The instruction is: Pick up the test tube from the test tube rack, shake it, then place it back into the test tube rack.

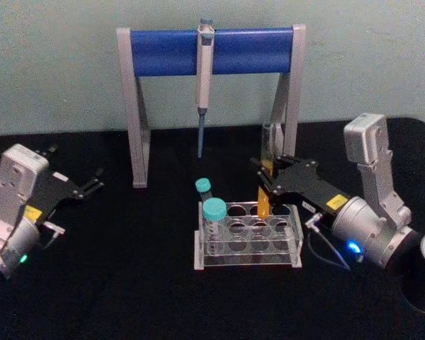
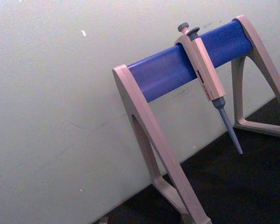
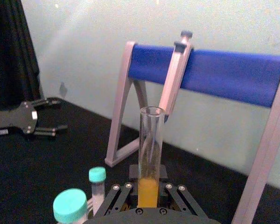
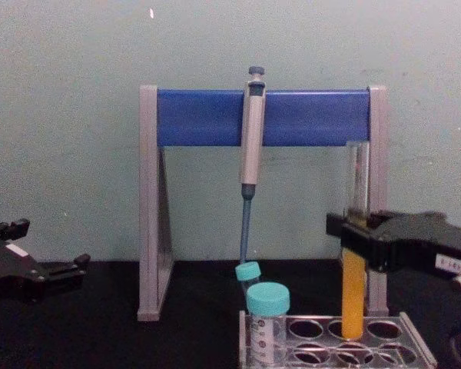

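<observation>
- At the back row of the test tube rack (image 4: 415,338), the test tube (image 4: 353,300) stands upright with its foot at 1 hole. Whether it is seated cannot be told.
- The right gripper (image 4: 355,234) is clamped on the tube at mid-height, around the liquid's top.
- The left gripper (image 1: 92,183) is parked well apart, its fingers spread.
- The tube is likely light, stiff, slick and brittle. It has no cap, so any shaking needs a modest, steady mid-height hold.

The test tube rack (image 1: 246,262) stands on the bench (image 1: 127,283) at lower centre of the frame, the test tube (image 1: 263,202) in its back row, the pipette stand (image 1: 163,53) behind at upper centre.
</observation>
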Robot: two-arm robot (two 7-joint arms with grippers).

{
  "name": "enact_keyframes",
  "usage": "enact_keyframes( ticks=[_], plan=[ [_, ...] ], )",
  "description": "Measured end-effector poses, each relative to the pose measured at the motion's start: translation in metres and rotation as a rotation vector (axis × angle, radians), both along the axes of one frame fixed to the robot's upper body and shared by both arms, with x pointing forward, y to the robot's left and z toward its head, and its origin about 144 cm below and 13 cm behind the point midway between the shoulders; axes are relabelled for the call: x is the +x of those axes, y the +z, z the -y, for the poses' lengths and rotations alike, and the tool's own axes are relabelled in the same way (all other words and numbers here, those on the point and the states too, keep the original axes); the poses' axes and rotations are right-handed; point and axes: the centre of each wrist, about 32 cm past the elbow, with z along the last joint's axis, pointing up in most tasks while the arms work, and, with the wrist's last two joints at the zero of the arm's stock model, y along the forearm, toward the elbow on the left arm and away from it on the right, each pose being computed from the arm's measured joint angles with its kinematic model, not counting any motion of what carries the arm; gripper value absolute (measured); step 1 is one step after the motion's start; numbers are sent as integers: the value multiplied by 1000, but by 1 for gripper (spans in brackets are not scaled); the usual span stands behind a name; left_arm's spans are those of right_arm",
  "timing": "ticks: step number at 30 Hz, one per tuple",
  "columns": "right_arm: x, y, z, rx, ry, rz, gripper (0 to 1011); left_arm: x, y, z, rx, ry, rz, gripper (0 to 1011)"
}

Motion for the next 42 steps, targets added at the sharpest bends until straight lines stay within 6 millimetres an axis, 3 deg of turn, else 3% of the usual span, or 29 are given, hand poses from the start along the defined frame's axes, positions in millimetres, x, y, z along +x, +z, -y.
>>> enact_keyframes(
  ticks=[17, 33, 42],
  plan=[
    [3, 29, -1, 60, 9, 92, 225, 0, 0, 0, 0, 0, 0, 1001],
    [13, 29, -7, 53, -4, 109, 225, 0, 0, 0, 0, 0, 0, 1001],
    [3, 33, 7, -11, -56, 113, 225, 0, 0, 0, 0, 0, 0, 1001]
  ],
)
